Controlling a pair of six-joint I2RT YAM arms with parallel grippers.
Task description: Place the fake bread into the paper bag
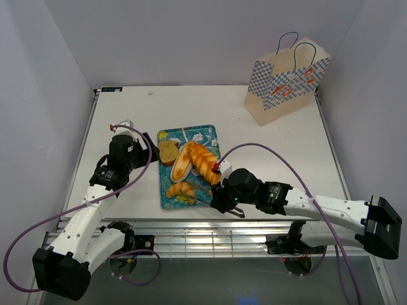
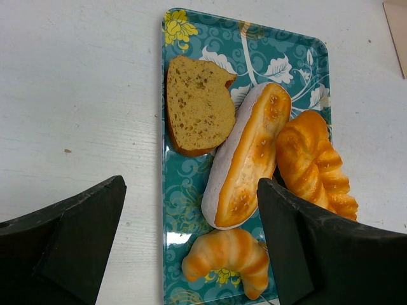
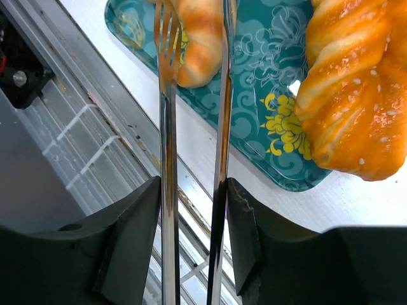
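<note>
Four pieces of fake bread lie on a blue patterned tray (image 1: 205,131): a toast slice (image 1: 168,151), an oval bun (image 1: 182,162), a braided loaf (image 1: 205,162) and a croissant (image 1: 181,190). The paper bag (image 1: 287,82) stands upright at the far right. My left gripper (image 1: 150,147) is open and empty, left of the tray. In the top view it hovers just off the tray's left edge, beside the toast slice. My right gripper (image 1: 221,201) holds metal tongs (image 3: 168,127). The tong tips straddle the croissant (image 3: 197,38), beside the braided loaf (image 3: 350,95).
The table's front edge and a metal rail (image 1: 210,232) run just below the tray's near end. White walls close in the table on three sides. Purple cables loop from both arms.
</note>
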